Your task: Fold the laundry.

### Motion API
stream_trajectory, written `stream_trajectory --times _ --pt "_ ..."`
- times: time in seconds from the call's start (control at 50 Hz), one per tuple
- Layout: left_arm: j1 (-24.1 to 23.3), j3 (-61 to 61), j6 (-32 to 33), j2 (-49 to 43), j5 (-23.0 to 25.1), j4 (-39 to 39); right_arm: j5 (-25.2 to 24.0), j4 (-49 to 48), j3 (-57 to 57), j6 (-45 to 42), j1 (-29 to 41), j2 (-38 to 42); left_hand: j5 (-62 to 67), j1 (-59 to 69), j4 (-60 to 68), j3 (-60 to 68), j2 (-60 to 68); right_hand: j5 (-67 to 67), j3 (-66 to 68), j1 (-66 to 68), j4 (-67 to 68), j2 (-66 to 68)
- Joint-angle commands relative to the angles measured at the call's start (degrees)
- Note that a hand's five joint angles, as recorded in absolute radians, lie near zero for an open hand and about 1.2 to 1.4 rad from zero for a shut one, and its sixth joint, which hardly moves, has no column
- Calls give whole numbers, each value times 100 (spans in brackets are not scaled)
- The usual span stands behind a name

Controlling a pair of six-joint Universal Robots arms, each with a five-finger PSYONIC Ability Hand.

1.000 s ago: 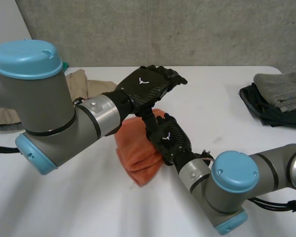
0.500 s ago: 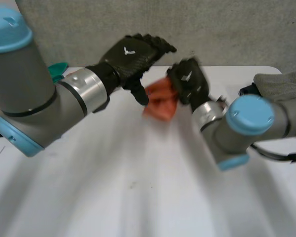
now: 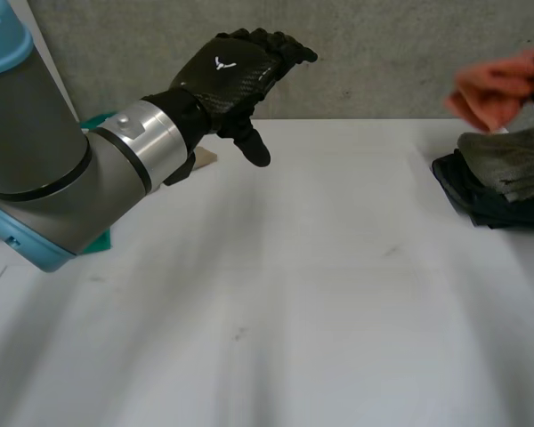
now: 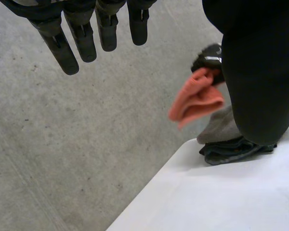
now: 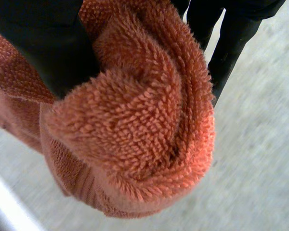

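Since the table carries it all, I list from the largest thing down.

1. White table (image 3: pixel 320 294). The middle and near edge are bare; laundry sits at the right and left edges.

2. My left arm (image 3: pixel 62 169), raised over the table's left side. It ends in my left hand (image 3: pixel 236 67), up near the far edge, with fingers (image 4: pixel 82 33) straight and spread and the thumb apart. It holds nothing.

3. Folded stack at the right edge: a grey towel (image 3: pixel 507 156) lying on a dark garment (image 3: pixel 481 200). Both look flat and squared, so I count them as done.

4. Orange towel (image 3: pixel 489 89), in the air above that stack, near the far right corner. It is bunched into a thick folded wad and, as far as I can tell, is apart from the grey towel. My right hand (image 5: pixel 43 43) has it clamped between thumb and fingers, with loops of pile bulging out past the thumb.

5. Teal item (image 3: pixel 98 120) and a tan scrap (image 3: pixel 205 158) at the far left edge, mostly hidden behind my arm. I cannot tell what they are.

Progress, as I judge it: two pieces are finished and a third is folded and ready to stack. What remains is to lay the orange towel squarely on the grey one and let go. After that comes whatever waits at the left edge.
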Motion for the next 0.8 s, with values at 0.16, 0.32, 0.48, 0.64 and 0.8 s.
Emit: stream_trajectory --times 0.16,0.32,0.48,0.64,0.8 --pt "-74 -96 12 -107 0 5 -1633 5 937 -48 -1151 308 -250 -50 -134 -181 -164 -3457 -4140 -3156 -4383 -3998" --pt "-179 -105 30 -116 9 5 -780 487 1534 -22 -1441 -851 -250 -50 -134 -181 -164 -4913 -5596 -4613 -5840 -5455" --pt "-259 -105 12 -64 9 5 -780 1963 1957 -66 -1766 -2091 -250 -50 -134 -181 -164 -4913 -5596 -4613 -5840 -5455" --pt "-311 -79 3 -28 9 5 -429 3344 1579 -837 -2197 -2926 -266 -67 -151 -198 -181 -4913 -5596 -4613 -5840 -5455" --pt "-241 255 -75 410 -166 259 486 2662 1464 -1859 -718 -3515 -267 -67 -151 -198 -181 -4913 -5596 -4613 -5840 -5455"
